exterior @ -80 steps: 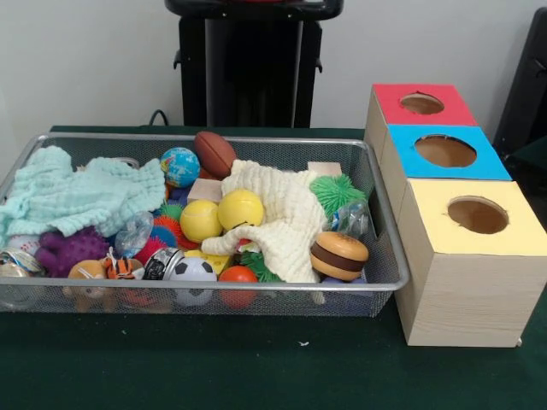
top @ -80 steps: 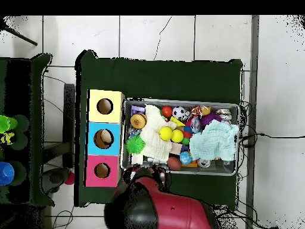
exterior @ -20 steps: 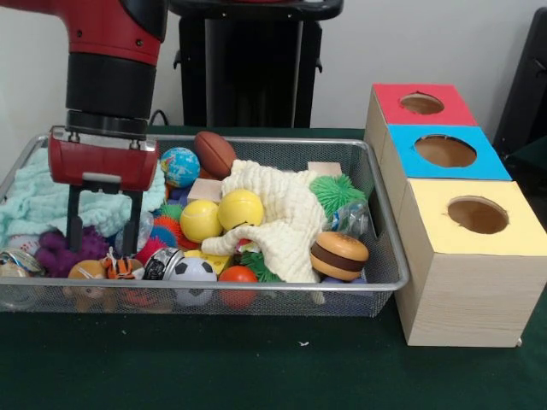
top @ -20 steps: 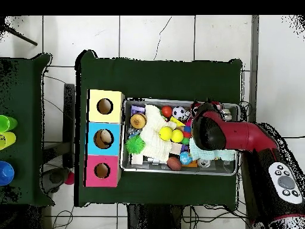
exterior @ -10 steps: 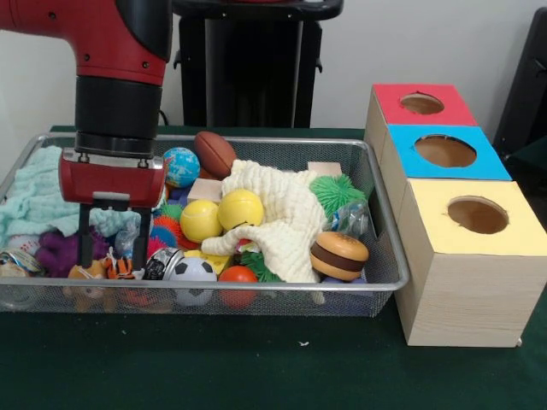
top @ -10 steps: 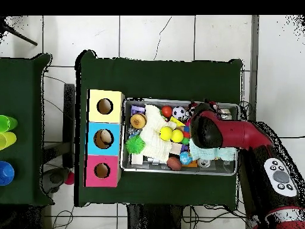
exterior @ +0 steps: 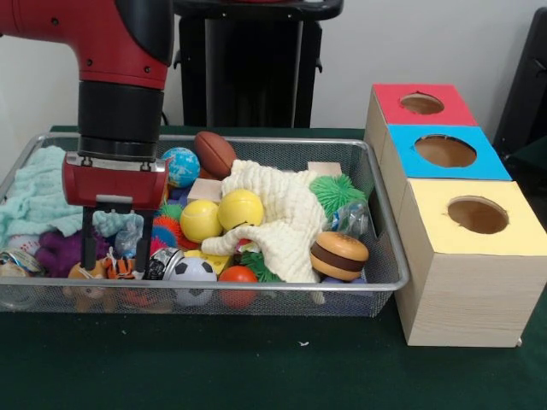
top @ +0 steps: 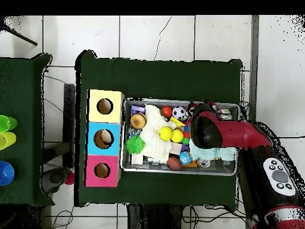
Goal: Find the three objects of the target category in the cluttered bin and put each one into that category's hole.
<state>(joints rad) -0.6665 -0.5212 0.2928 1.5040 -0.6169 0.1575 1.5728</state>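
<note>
The silver wire-mesh bin sits on the green table, full of toys. At its front left corner lie a tan-brown plush and an orange tiger-striped plush. My gripper is open and lowered straight over them, one finger on each side of the tiger plush. In the overhead view the arm hides the plush toys. The red-faced round hole is on the wooden box farthest from the front camera.
Blue-faced hole and yellow-faced hole sit in the same box row. The bin also holds a purple spiky ball, toy burger, yellow balls, soccer ball, cream cloth and mint cloth.
The arm swung in over the bin's left end and the open gripper came down, then shifted slightly lower around the tiger plush over the last half second.
</note>
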